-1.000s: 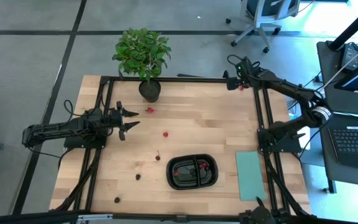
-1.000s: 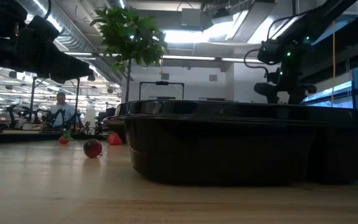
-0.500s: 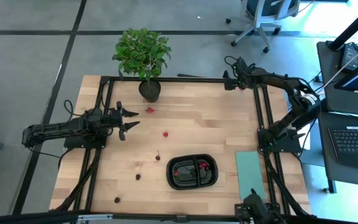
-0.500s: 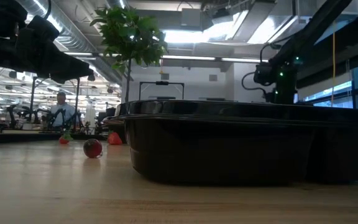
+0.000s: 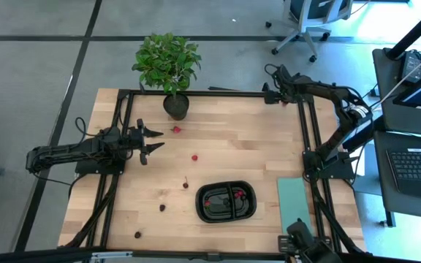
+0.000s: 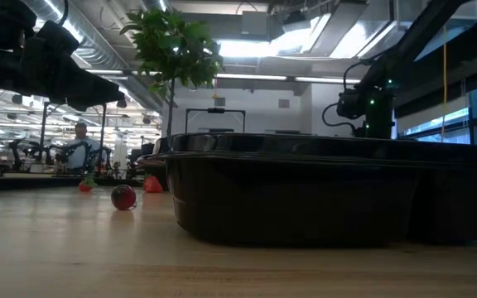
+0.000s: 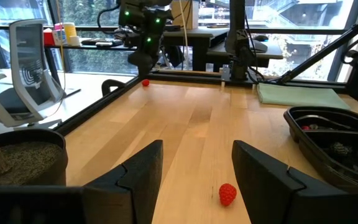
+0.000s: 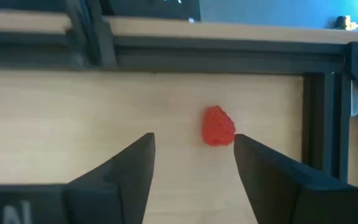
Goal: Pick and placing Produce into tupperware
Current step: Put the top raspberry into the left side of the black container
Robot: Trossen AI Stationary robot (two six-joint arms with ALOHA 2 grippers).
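At the table's near edge sits the black two-compartment tupperware, a few red berries already inside, with a pale teal mat beside it. More berries dot the wooden table: dark ones near the front, one red berry mid-table. The left gripper hovers with fingers spread beside the potted plant. At the far right corner, the right gripper hangs with fingers apart over a red raspberry, not touching it.

Tupperware left of mat
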